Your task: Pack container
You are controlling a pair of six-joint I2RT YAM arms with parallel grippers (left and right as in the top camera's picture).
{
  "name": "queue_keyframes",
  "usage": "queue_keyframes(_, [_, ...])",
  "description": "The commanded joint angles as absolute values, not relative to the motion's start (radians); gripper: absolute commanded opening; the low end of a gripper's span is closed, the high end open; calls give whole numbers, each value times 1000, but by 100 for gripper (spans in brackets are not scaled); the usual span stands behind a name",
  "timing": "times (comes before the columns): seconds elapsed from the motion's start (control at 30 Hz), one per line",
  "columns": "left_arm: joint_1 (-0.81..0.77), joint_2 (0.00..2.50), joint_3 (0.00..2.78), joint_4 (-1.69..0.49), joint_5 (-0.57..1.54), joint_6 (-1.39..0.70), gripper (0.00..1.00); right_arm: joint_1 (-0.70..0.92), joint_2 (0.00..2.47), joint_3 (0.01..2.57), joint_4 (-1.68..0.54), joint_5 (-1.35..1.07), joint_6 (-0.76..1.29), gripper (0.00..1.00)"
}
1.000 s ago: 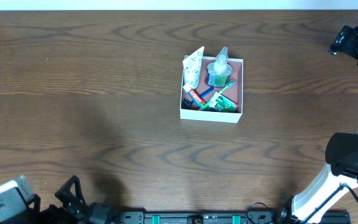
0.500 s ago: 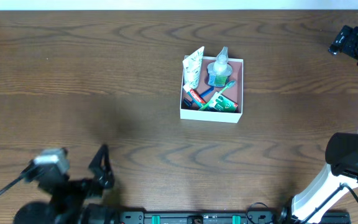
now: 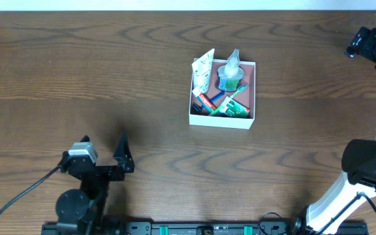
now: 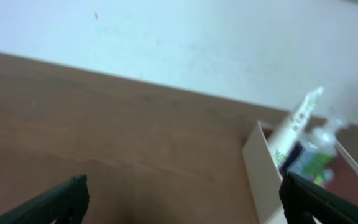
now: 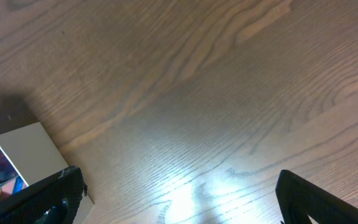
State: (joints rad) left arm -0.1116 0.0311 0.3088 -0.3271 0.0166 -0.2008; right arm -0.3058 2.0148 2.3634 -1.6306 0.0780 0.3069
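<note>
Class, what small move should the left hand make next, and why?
Probably ease the left hand forward and right toward the box. It is open, empty and far short of the box, while the tube and bottle already sit inside.

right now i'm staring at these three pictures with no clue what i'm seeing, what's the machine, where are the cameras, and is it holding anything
These are two robot arms at a wooden table, each ending in a two-finger gripper. The wide picture looks straight down from above. The other two come from small cameras on each wrist, so the dark shapes in their bottom corners are that arm's own fingers.

On the table stands a square white container with a pink inside. It holds a white tube leaning at one corner, a clear bottle, a red toothpaste tube and something green.

The left gripper is at the overhead picture's bottom left, the right gripper at its top right. Both are open and hold nothing.
</note>
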Motion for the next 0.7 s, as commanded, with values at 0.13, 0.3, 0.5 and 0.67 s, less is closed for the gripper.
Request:
queue_keyframes(0.13, [-51,2,127,-117,26,-200,98,-308,1992,2373,-1631,78,321,99])
queue_keyframes(0.3, [13,2,51,-80,27,-200,98,-308,1992,2373,-1631,78,321,99])
queue_keyframes(0.5, [27,2,5,-70,31,-199,98,-308,1992,2373,-1631,78,321,99])
queue_keyframes(0.67, [27,2,5,-69,31,-199,98,-308,1992,2373,-1631,78,321,99])
